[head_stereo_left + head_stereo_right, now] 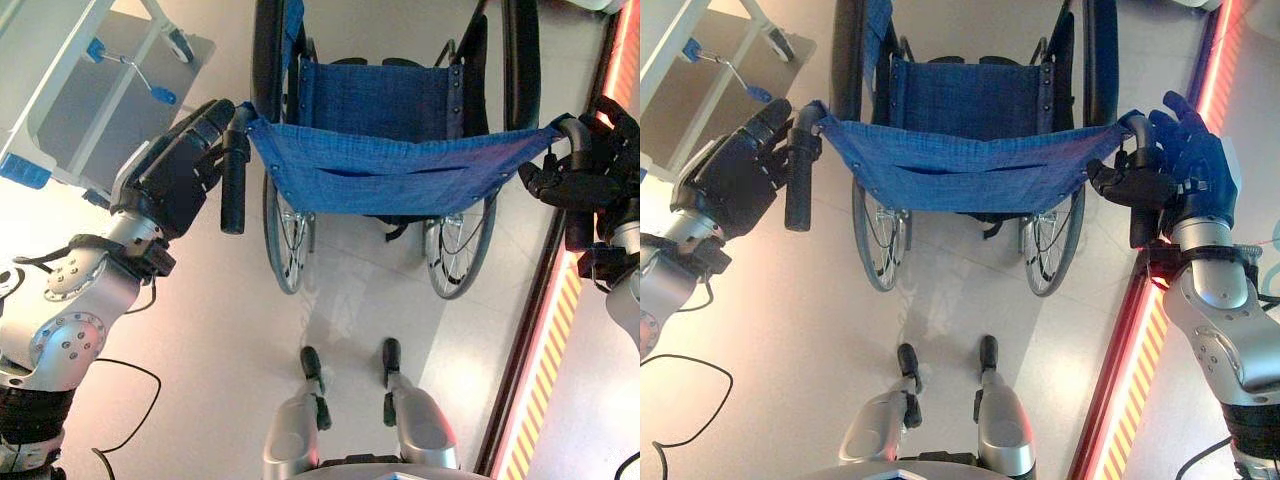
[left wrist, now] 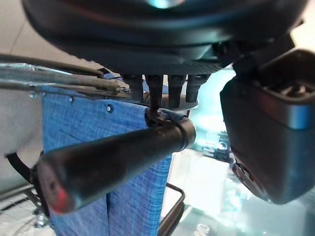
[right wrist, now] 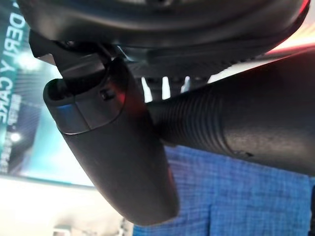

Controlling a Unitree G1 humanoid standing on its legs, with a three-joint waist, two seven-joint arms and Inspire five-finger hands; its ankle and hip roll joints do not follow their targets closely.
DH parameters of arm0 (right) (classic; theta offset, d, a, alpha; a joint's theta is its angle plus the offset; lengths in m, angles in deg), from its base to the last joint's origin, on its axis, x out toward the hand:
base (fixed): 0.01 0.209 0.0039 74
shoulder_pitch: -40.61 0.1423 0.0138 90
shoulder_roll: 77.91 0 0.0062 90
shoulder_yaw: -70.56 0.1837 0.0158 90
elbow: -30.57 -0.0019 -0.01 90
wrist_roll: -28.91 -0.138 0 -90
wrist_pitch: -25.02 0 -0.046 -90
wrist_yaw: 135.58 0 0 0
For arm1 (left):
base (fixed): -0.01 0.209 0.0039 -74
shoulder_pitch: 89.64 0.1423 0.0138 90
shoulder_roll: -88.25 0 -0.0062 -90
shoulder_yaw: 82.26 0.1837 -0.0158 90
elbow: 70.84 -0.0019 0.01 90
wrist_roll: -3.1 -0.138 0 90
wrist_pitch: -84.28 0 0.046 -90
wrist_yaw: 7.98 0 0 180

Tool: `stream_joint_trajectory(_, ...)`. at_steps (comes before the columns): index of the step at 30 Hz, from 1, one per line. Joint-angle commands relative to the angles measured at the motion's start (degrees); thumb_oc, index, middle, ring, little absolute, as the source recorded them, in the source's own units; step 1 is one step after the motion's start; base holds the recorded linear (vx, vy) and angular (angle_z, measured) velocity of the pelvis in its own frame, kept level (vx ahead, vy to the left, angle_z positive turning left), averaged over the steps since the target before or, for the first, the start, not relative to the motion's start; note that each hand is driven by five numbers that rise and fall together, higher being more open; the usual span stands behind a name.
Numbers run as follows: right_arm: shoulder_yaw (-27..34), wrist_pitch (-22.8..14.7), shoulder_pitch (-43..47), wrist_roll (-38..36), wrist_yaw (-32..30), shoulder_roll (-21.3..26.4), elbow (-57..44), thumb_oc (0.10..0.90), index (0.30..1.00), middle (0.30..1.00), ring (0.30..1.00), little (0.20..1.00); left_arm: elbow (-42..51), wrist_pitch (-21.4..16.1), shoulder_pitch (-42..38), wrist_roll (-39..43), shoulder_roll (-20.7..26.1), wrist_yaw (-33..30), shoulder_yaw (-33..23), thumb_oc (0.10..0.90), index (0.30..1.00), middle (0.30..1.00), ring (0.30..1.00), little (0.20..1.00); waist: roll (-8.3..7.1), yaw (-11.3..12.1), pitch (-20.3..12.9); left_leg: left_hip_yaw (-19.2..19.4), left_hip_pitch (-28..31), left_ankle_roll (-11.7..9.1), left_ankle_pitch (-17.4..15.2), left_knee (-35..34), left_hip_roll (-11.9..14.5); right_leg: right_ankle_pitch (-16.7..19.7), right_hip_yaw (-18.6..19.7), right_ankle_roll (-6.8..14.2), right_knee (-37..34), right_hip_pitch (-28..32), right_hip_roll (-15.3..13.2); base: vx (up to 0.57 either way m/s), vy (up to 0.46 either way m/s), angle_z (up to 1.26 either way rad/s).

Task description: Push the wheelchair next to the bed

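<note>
— Looking down from the head, where is the wheelchair [image 1: 385, 130]?

— Upper middle of the frame, seen from behind. Its blue fabric backrest [image 1: 400, 170] stretches between two push handles, the blue seat [image 1: 375, 95] lies above it in the picture, and the two spoked wheels [image 1: 878, 240] stand on the floor just under the backrest.

— And the hands?

— One on each push handle. The left hand [image 1: 180, 170], at centre left, has its fingers open at the top of the left handle [image 1: 234, 185], whose black grip hangs down past them; the left wrist view shows fingers [image 2: 162, 91] reaching over the bar where the grip [image 2: 113, 162] begins. The right hand [image 1: 1185, 165], at centre right, is open around the right handle [image 1: 1143, 215]; in its wrist view the thumb [image 3: 115, 152] lies across the ribbed black grip [image 3: 236, 123].

— What about the floor and the room?

— The floor [image 1: 240, 380] is pale, smooth and glossy, with soft reflections under the wheels. Along the right side of the frame a dark strip runs diagonally, lined with a glowing red light [image 1: 1120, 370] and beside it a band of yellow and red hazard stripes [image 1: 545, 390].

— Is the bed in sight?

— A white bed frame [image 1: 55, 90] sits in the upper left corner, with blue crank handles [image 1: 162, 95] sticking out and a castor [image 1: 180, 42] on the floor. It stands just beside the left hand, up and to the left of the wheelchair's left handle.
</note>
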Motion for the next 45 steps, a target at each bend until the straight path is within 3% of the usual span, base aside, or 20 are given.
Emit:
stream_joint_trajectory(1, 4.2, -1.4, 5.4, -2.0, -4.6, 6.2, 0.0, 0.800, 0.900, 0.900, 0.900, 0.900, 4.8, -1.9, -7.0, -1.3, 5.0, 3.3, -1.4, 0.800, 0.900, 0.900, 0.900, 0.900, -1.00, -0.5, -4.0, -0.1, -4.3, -3.5, 1.1, 4.8, 0.9, -0.8, -0.4, 0.6, 4.5, -2.1, -1.5, 0.00, 0.000, 0.00)
stream_joint_trajectory(11, 3.4, -0.9, 7.1, -3.4, -4.0, 8.4, 1.6, 0.800, 0.900, 0.900, 0.900, 0.900, 3.9, 4.3, -8.9, 0.3, 9.4, 7.0, 0.1, 0.800, 0.900, 0.900, 0.900, 0.900, -0.70, -0.1, -3.7, -0.1, -4.1, -3.2, 1.1, 4.6, 0.8, -0.6, -0.8, 0.6, 4.5, -2.1, -1.6, 0.00, -0.004, 0.02)
stream_joint_trajectory(20, 3.6, -1.3, 6.8, -5.2, -3.9, 10.7, 1.9, 0.800, 0.900, 0.900, 0.900, 0.900, 3.3, 7.1, -6.2, 1.5, 12.9, 8.8, -1.2, 0.800, 0.900, 0.900, 0.900, 0.900, 0.06, 0.3, -3.9, -0.3, -4.2, -3.2, 1.1, 5.0, 0.6, -0.8, -1.5, 0.6, 4.8, -1.9, -2.1, 0.00, 0.000, 0.00)
stream_joint_trajectory(26, 4.7, -1.8, 6.0, -6.9, -3.3, 12.9, 2.5, 0.800, 0.900, 0.900, 0.900, 0.900, 3.0, 6.2, -3.5, 0.9, 15.6, 13.5, -2.7, 0.800, 0.900, 0.900, 0.900, 0.900, 0.40, 0.6, -4.1, -0.5, -4.3, -3.1, 1.0, 4.9, 0.4, -0.7, -2.1, 0.7, 4.7, -2.0, -2.3, 0.00, 0.003, 0.01)
stream_joint_trajectory(35, 3.9, -2.5, 6.4, -7.9, -3.9, 13.9, 2.8, 0.800, 0.900, 0.900, 0.900, 0.900, 2.4, 4.6, -2.1, 2.5, 17.3, 12.7, -3.9, 0.800, 0.900, 0.900, 0.900, 0.900, 0.75, 0.8, -3.6, -0.7, -4.5, -3.0, 1.0, 4.7, -0.1, -0.6, -2.3, 0.7, 4.8, -2.2, -2.5, 0.00, 0.000, 0.00)
stream_joint_trajectory(45, 3.1, -3.5, 7.0, -8.4, -3.4, 15.1, 3.8, 0.800, 0.900, 0.900, 0.900, 0.900, 0.8, 8.2, -1.7, 2.7, 18.8, 13.4, -3.7, 0.800, 0.900, 0.900, 0.900, 0.900, 1.09, 0.7, -3.3, -0.8, -4.5, -2.6, 1.0, 4.4, -0.5, -0.4, -2.2, 0.7, 5.1, -2.8, -2.4, 0.00, 0.000, 0.00)
